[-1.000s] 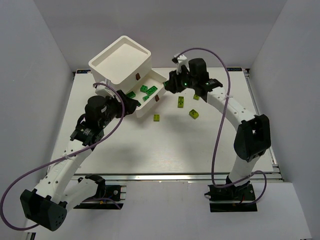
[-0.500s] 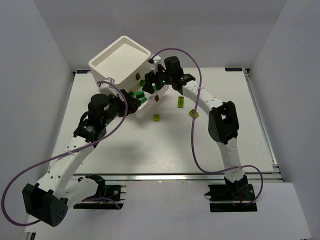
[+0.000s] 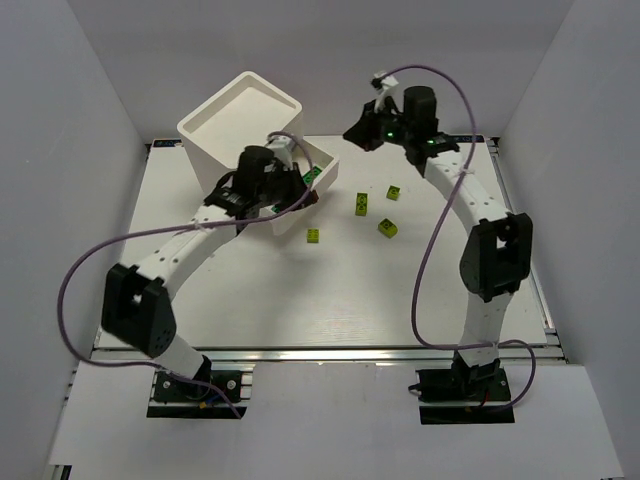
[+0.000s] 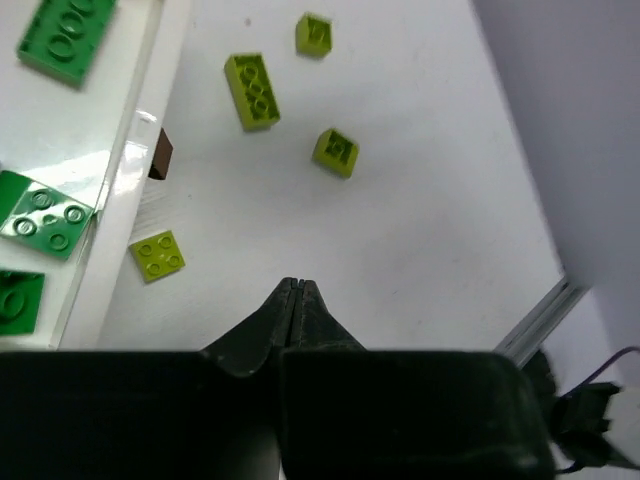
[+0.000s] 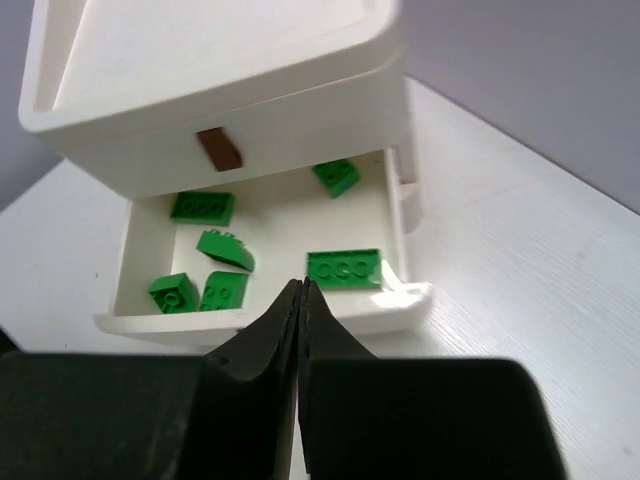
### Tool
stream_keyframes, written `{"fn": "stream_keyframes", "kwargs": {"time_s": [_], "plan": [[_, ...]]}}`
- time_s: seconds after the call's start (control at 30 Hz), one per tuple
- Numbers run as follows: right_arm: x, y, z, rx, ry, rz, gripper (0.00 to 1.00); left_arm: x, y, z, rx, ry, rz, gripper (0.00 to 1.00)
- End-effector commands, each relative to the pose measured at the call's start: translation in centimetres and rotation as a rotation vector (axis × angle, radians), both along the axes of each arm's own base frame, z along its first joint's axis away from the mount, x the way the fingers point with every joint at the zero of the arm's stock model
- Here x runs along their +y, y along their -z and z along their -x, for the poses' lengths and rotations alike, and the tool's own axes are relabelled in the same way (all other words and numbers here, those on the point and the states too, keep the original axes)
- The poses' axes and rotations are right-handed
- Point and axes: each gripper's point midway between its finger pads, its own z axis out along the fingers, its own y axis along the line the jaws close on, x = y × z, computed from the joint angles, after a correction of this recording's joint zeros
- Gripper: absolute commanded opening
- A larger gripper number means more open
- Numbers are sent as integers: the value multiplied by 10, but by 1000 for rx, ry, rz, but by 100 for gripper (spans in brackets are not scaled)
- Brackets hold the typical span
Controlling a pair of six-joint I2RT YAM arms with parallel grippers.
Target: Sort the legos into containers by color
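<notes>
Legos in bright green (image 5: pixel 344 268), six of them, lie in the open drawer (image 5: pixel 180 325) straight ahead of the right gripper (image 5: pixel 301 286), which is pinched fully closed and empty. Above that drawer, the white drawer unit (image 5: pixel 200 110) shows a shut drawer with a brown tab (image 5: pixel 220 148). Left gripper (image 4: pixel 296 288) is also closed tight, holding nothing. The drawer wall is to its left, and four yellow-green legos (image 4: pixel 252 90) are loose on the bench (image 4: pixel 420 260) ahead. The nearest lego (image 4: pixel 158 255) is just ahead-left, beside the drawer front.
</notes>
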Motion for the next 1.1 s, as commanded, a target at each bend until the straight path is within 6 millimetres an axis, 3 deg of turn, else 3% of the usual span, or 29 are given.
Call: {"fn": "stream_keyframes", "kwargs": {"time_s": [0.0, 0.03, 0.1, 0.17, 0.2, 0.27, 0.4, 0.43, 0.57, 0.83, 0.97, 1.07], "plan": [[-45, -2, -7, 83, 71, -65, 0, -29, 17, 2, 17, 145, -124, 10], [-60, -3, -9, 89, 92, -69, 0, -31, 49, 2, 98, 157, -196, 10], [-81, 11, -10, 107, 132, -55, 0, -36, 57, -9, 77, 137, -297, 12], [-88, 7, -4, 83, 138, -39, 0, -32, 83, -16, 106, 97, -403, 17], [-91, 16, 0, 89, 138, -25, 0, -18, 90, -29, 79, 17, -493, 19], [-99, 13, 4, 87, 143, -25, 0, -9, 99, -42, 71, -56, -588, 27], [-110, 20, 8, 110, 158, -12, 0, 19, 96, -70, 15, -232, -768, 42], [-115, 22, 7, 117, 164, -11, 0, 23, 90, -77, -9, -274, -785, 49], [-120, 25, 9, 129, 166, -11, 0, 20, 84, -91, -69, -286, -790, 65], [-124, 35, 15, 165, 160, -17, 0, 21, 98, -113, -67, -300, -816, 80], [-126, 38, 16, 174, 161, -18, 0, 17, 96, -126, -95, -300, -803, 79], [-128, 38, 14, 174, 164, -17, 0, 1, 97, -132, -114, -255, -745, 48]]}}
